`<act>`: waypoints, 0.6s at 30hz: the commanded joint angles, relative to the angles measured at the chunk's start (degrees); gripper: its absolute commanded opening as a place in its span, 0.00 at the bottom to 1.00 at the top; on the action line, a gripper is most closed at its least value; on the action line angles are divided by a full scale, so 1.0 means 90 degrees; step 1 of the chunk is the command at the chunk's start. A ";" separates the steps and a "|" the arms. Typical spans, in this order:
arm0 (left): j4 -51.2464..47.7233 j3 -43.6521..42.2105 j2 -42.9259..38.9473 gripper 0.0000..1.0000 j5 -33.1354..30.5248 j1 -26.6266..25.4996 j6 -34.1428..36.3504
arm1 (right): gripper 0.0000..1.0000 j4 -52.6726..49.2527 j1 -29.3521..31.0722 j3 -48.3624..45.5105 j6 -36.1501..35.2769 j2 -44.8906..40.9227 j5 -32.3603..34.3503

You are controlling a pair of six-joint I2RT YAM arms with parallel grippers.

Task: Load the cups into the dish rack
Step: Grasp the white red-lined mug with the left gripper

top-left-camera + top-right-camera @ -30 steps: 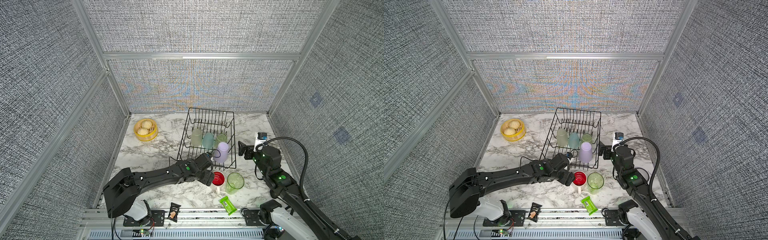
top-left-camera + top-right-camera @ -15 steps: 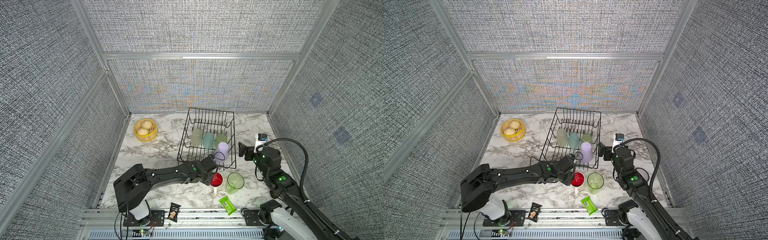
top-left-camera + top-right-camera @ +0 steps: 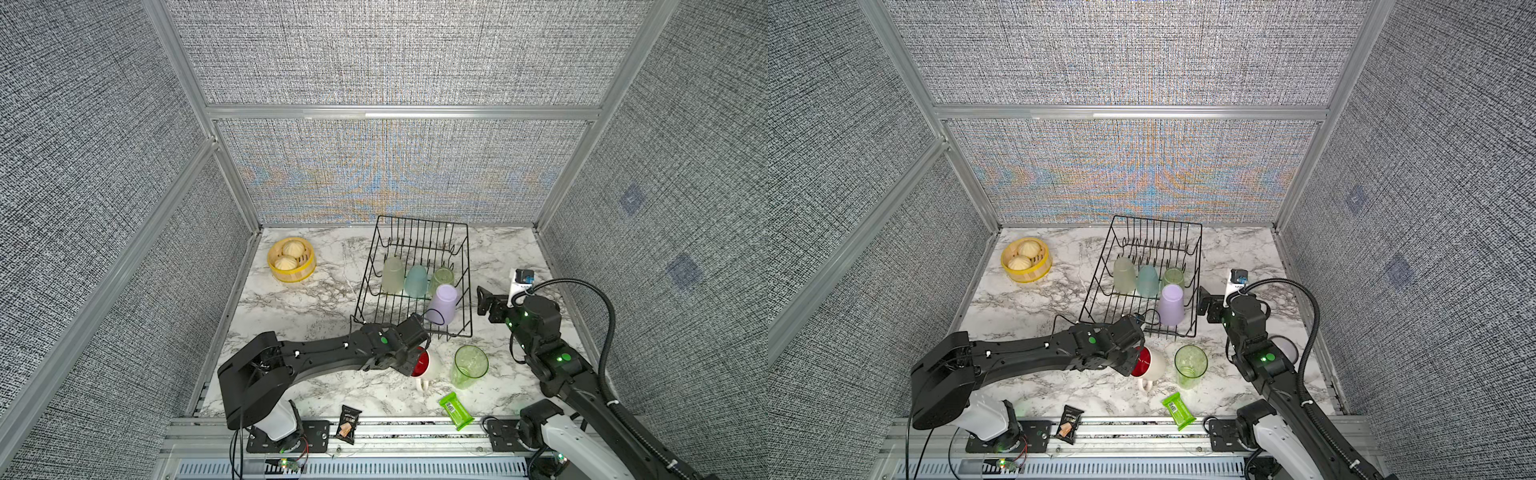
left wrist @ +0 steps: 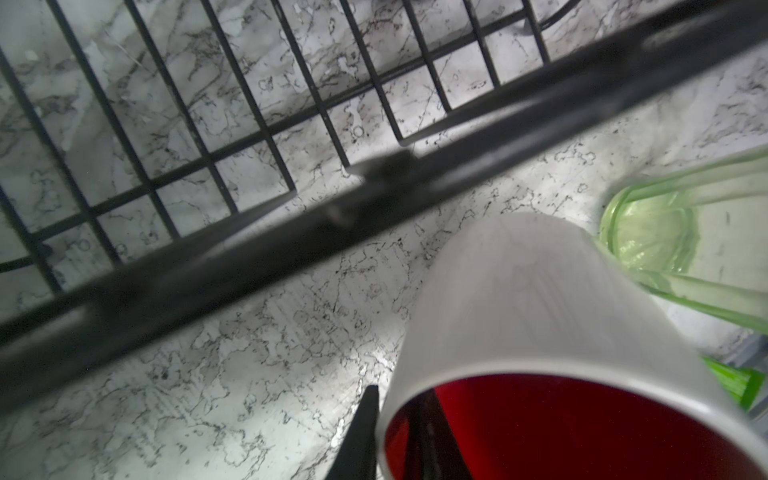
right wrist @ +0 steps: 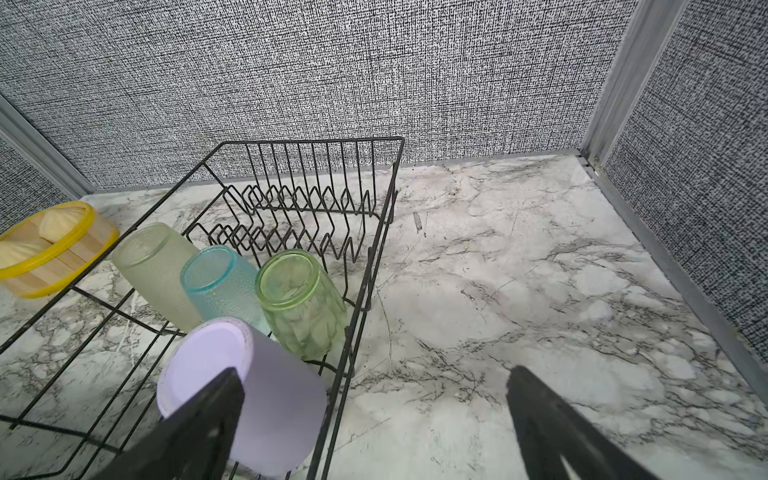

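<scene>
The white mug (image 3: 433, 368) with a red inside stands tilted on the marble in front of the dish rack (image 3: 464, 266). My left gripper (image 4: 395, 440) is shut on the mug (image 4: 519, 299): one finger inside, one outside the rim. A clear green tumbler (image 3: 469, 365) stands upright right of the mug. In the rack, upside down, are a frosted pale cup (image 3: 392, 274), a teal cup (image 3: 416, 280), a green tumbler (image 3: 441, 277) and a lavender cup (image 3: 442, 303). My right gripper (image 5: 374, 382) hangs open beside the rack's right wall, holding nothing.
A yellow steamer basket (image 3: 291, 259) with buns sits at the back left. A green snack packet (image 3: 456, 410) and a dark packet (image 3: 348, 424) lie at the front edge. A small white camera mount sits on the right arm's wrist.
My left gripper has reached to the mug and closed on its rim, and the mug has tipped from upright. The right arm has stayed still.
</scene>
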 commanded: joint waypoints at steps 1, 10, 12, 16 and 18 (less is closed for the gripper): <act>-0.0115 0.0041 0.0092 0.04 0.0116 0.0002 0.0123 | 0.99 0.0028 -0.0006 -0.0019 0.0048 -0.0042 0.0121; -0.0293 0.0075 -0.0147 0.00 0.0012 -0.0001 0.0134 | 0.99 -0.0065 -0.0016 -0.0061 0.0002 -0.0187 0.0241; -0.0485 0.0078 -0.0261 0.00 -0.0120 0.0006 0.0179 | 0.99 -0.0065 -0.0016 -0.0071 -0.0008 -0.0181 0.0234; -0.0835 0.0059 -0.0539 0.00 -0.0085 0.0012 0.0356 | 0.99 -0.0088 -0.0016 -0.0079 -0.0033 -0.0185 0.0213; -0.0949 0.0008 -0.0661 0.00 0.0025 0.0011 0.0417 | 0.99 -0.0094 -0.0018 -0.0081 -0.0028 -0.0181 0.0221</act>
